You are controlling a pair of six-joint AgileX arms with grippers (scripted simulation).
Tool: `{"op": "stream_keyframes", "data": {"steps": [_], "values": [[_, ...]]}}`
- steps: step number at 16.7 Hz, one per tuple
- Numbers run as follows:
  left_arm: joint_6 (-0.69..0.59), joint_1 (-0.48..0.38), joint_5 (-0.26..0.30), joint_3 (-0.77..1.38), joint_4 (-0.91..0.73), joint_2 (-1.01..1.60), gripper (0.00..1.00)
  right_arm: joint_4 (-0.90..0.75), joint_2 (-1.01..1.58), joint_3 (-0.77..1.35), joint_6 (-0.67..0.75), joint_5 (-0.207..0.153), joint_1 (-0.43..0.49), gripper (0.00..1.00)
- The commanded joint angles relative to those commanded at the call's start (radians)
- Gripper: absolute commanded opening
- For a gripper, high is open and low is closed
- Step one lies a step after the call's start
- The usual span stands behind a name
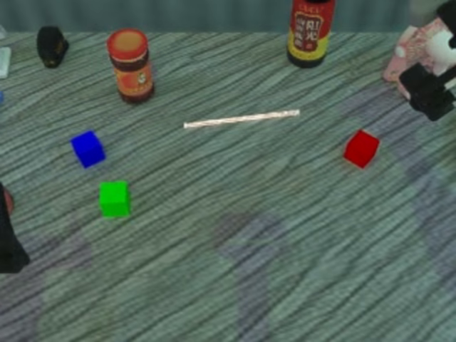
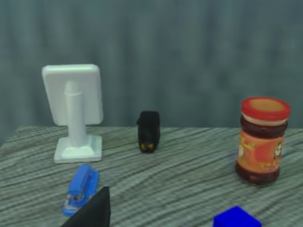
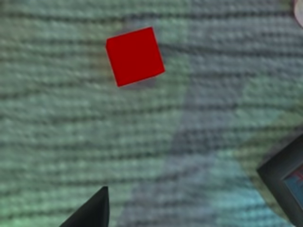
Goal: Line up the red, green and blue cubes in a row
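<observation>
A glass jar with a red lid and orange-red label [image 1: 130, 65] stood near the counter's [image 1: 285, 235] far edge, left of centre, its contents dark; a dark bottle with a red-and-yellow label [image 1: 310, 32] stood at the far edge right of centre, its writing unreadable. Only the left wrist view showed a white stand [image 2: 74, 111] and blue stapler [image 2: 81, 188]. The small matte blue cube [image 1: 87, 149] and green cube [image 1: 114, 199] lay apart near the left edge; the red cube [image 1: 361, 149] lay towards the right edge. The left claw [image 1: 7, 242] sat at the left edge and the right claw [image 1: 427, 89] near the far right corner; I could not tell how far either was open.
</observation>
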Motion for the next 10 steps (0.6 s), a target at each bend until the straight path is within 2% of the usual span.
{"op": "stream_keyframes", "data": {"steps": [5,10], "values": [[0.0,0.0,0.0,0.0,0.0,0.0,1.0,-0.243,0.43,0.398,-0.107,0.0,0.049,1.0],[0.0,0.0,0.0,0.0,0.0,0.0,1.0,-0.376,0.687,0.663,-0.172,0.0,0.079,1.0]]}}
